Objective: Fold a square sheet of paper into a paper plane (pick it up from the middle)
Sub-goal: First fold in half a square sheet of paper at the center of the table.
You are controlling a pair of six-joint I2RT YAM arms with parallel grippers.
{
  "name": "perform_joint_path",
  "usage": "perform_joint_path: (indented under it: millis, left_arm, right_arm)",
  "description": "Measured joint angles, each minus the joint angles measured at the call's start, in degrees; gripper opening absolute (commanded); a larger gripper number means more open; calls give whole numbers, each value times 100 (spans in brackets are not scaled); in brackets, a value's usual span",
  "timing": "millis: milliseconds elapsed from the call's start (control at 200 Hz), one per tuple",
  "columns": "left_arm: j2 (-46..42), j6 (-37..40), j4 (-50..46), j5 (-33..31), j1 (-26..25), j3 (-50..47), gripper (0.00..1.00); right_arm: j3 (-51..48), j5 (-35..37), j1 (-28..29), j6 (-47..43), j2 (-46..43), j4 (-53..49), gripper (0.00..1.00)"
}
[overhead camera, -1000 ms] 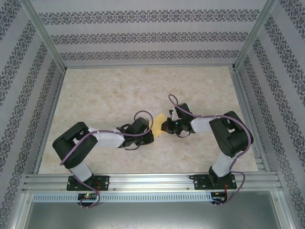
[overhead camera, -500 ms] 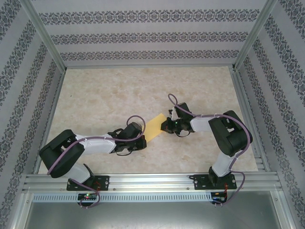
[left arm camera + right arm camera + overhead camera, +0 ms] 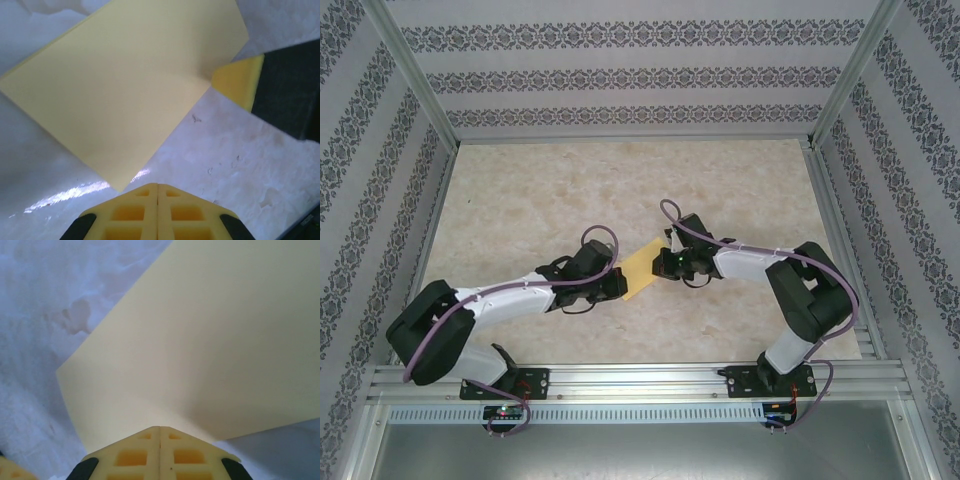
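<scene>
The square sheet of paper (image 3: 638, 268) lies near the middle of the pale marbled counter (image 3: 520, 200), turned like a diamond between the two arms. Its face is plain yellow-orange from corner to corner. The left gripper (image 3: 619, 284) sits at the sheet's near-left side with its jaws closed. In the left wrist view its yellow pads (image 3: 140, 212) meet along a single seam, and the nearest corner of the paper is just ahead of the tips, apart from them. The right gripper (image 3: 666, 265) is at the opposite side, jaws also shut, with the tips reaching over the paper's edge. One of its yellow fingertips (image 3: 237, 82) touches the sheet where the paper bends up slightly. Whether it pinches the edge or only presses on it is hard to tell from these angles
</scene>
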Motion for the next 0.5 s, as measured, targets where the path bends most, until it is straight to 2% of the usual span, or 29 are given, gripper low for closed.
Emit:
perform_joint_path:
  millis: [225, 505]
  left_arm:
    - [896, 13, 376, 289, 50, 146, 3]
    - [1029, 13, 431, 350, 50, 142, 2]
  right_arm:
    - [-33, -7, 391, 503, 190, 590, 0]
    - [39, -50, 409, 702, 688, 850, 0]
